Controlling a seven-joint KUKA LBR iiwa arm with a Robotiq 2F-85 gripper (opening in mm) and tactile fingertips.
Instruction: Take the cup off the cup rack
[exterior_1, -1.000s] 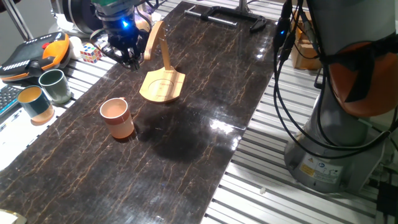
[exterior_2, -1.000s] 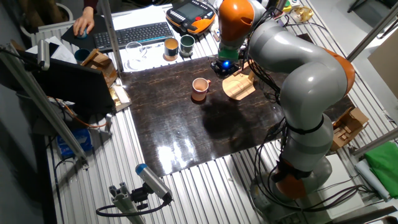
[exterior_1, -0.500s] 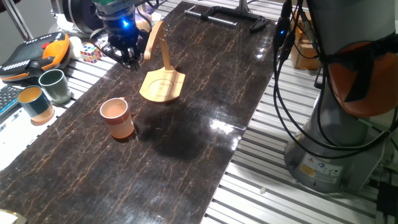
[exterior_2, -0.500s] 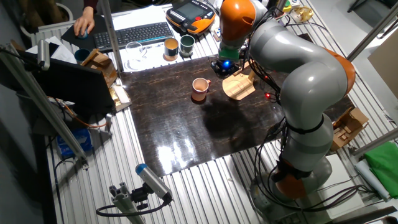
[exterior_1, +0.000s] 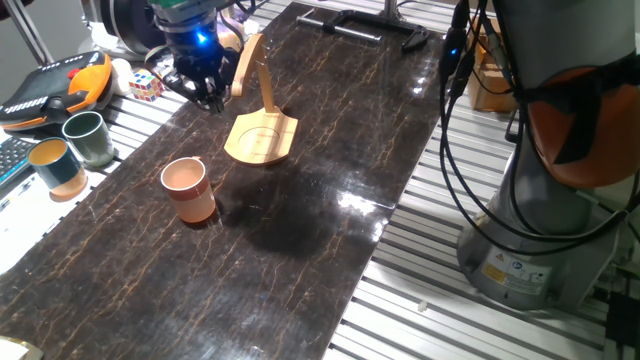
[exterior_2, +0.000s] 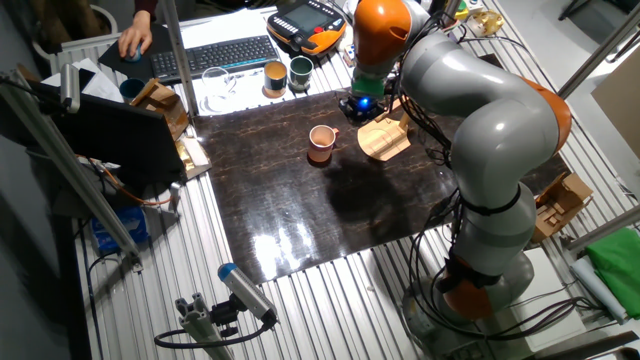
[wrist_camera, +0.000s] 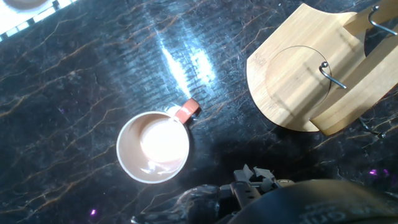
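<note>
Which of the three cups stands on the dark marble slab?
The salmon-pink cup, upright beside the wooden cup rack. The dark green cup and the teal cup stand off the slab.

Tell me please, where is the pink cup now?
In one fixed view the cup stands upright on the dark table, apart from the cup rack, off its base toward the near-left. The gripper is behind the rack.

- This is a robot lab.
- A big grey and orange robot arm (exterior_2: 480, 130) stands at a dark bench (exterior_1: 300, 180) on metal rails.
- Cables (exterior_1: 455, 150), a keyboard (exterior_2: 215, 52) and an orange control pad (exterior_1: 55, 85) lie around.
</note>
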